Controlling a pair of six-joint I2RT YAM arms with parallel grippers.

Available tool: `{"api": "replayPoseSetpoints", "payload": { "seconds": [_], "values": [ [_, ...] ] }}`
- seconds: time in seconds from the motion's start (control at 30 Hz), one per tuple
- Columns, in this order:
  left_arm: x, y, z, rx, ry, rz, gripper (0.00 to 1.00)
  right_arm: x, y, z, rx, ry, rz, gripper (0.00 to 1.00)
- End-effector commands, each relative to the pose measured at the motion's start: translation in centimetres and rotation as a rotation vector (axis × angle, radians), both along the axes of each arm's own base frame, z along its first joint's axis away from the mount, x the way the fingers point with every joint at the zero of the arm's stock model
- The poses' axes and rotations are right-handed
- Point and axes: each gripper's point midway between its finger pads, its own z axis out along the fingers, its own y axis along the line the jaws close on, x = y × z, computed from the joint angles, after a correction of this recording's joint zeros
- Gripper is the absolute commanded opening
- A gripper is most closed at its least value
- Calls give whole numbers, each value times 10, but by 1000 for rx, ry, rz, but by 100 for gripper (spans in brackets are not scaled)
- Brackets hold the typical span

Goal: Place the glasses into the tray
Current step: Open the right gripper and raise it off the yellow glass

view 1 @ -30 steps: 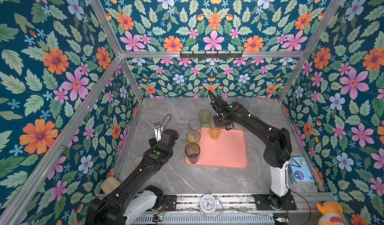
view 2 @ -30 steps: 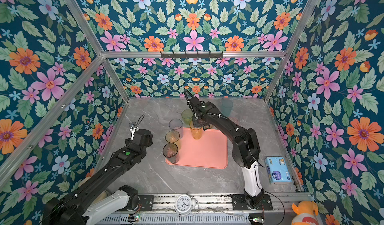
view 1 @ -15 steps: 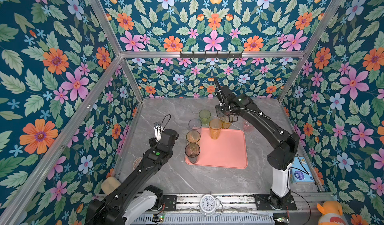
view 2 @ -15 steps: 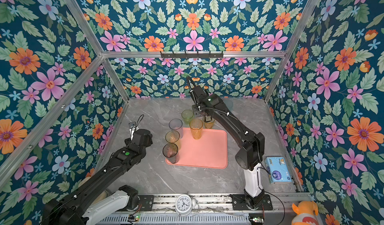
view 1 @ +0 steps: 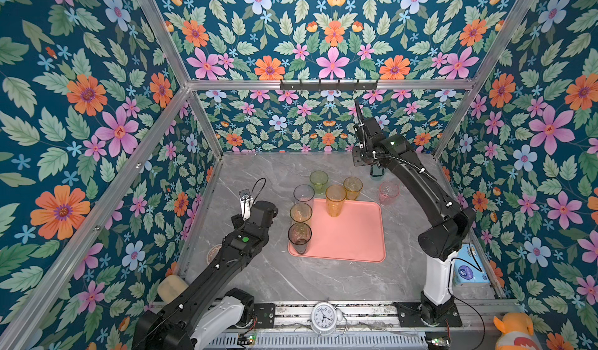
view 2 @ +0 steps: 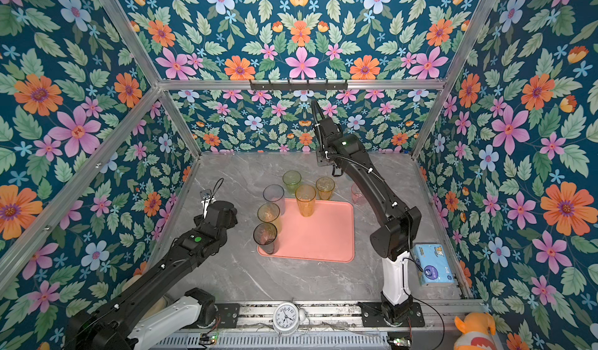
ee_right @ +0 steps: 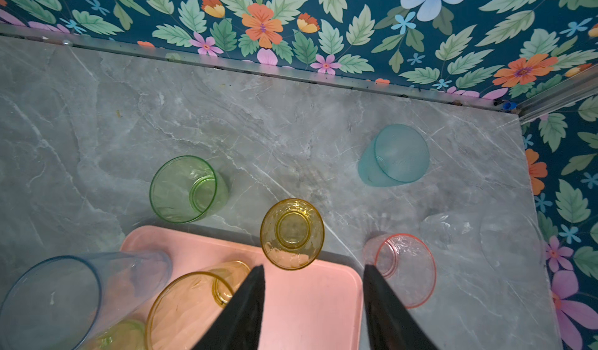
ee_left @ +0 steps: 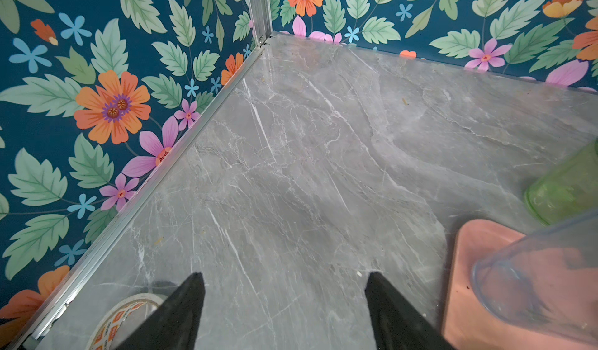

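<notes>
Floral walls all round, grey marble desk (view 1: 259, 277) underneath. Left gripper (ee_left: 284, 273) is hanging wide and empty beside the tray (view 1: 349, 235), where four glasses are already standing along its left and far edges. Green glass (view 1: 318, 180), amber glass (view 1: 352, 187) and pink glass (view 1: 388, 192) are waiting on the desk just off its far edge. Right gripper (ee_right: 314, 266) is hovering above them, spread apart, carrying nothing. I'd be dropping straight over one rim, clear of neighbours, then squeezing gently.

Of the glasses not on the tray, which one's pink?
The short pink glass: it stands on the table off the tray's far right corner. The green glass and short amber glass stand behind the tray's far edge.
</notes>
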Motion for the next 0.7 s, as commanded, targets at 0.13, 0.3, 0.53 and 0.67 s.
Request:
{"api": "replayPoseSetpoints", "payload": {
  "seconds": [0.13,0.3,0.53,0.67],
  "values": [
    [2,1,6,4,-17,11,81,21,-29,-2,-25,-7,-44,51],
    [2,1,6,7,-15,12,81,39,-52,-10,-5,14,-93,51],
    [3,2,7,12,-16,16,81,55,-82,-29,72,59,-175,51],
    [4,2,10,20,-21,14,81,61,-97,-35,119,66,-230,51]
  ]
}}
